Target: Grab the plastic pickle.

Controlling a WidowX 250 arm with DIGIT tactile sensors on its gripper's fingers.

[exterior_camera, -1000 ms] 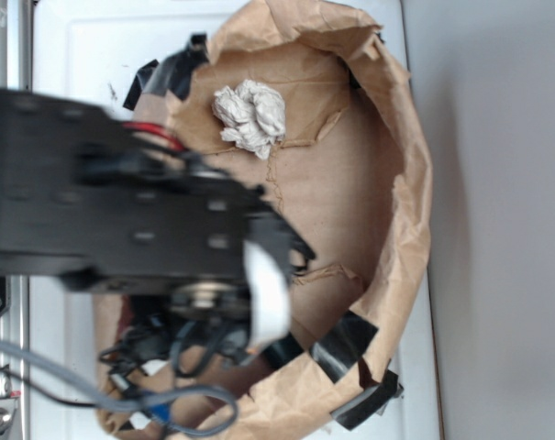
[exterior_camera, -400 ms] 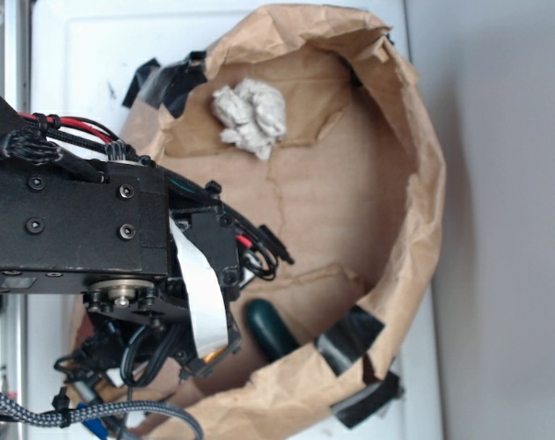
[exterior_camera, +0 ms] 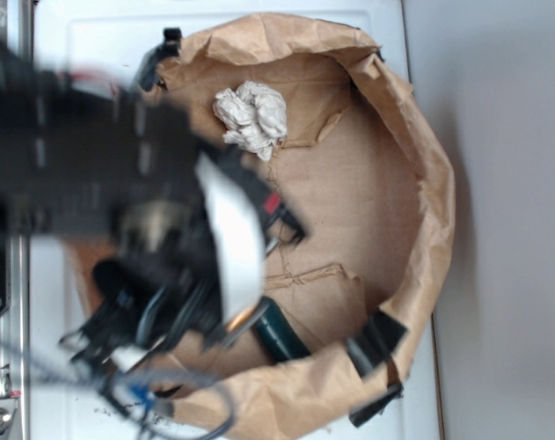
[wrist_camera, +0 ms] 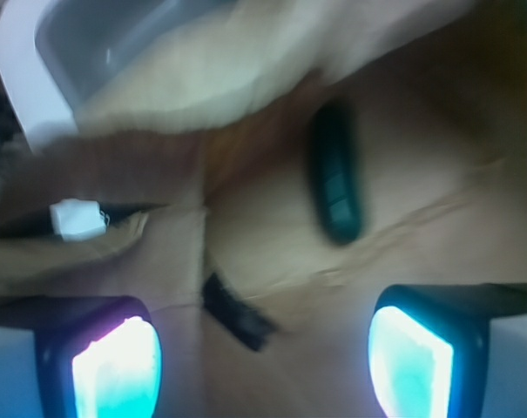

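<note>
1. the plastic pickle [exterior_camera: 279, 332] lies on the brown paper floor of a crumpled paper bag [exterior_camera: 424, 183], low in the exterior view, close to the bag's folded wall and just beside a strip of black tape [exterior_camera: 376, 339].
2. in the wrist view the plastic pickle [wrist_camera: 335, 183] shows as a dark green, glossy, rounded cylinder, lying free on the paper, nothing touching it.
3. the hand [wrist_camera: 263, 361] is spread wide: its two fingers [wrist_camera: 117, 370] sit at the bottom corners of the wrist view, far apart, with only paper between them. the pickle lies ahead of the gap, nearer the right-side finger in that view, and apart from both.
4. in the exterior view the black robot arm [exterior_camera: 94, 174] is motion-blurred and covers the left part of the bag; the fingers cannot be made out there.
5. a crumpled off-white paper wad [exterior_camera: 251, 117] rests at the far end of the bag, well apart from the pickle.
6. the bag sits on a white desk [exterior_camera: 84, 41].
</note>
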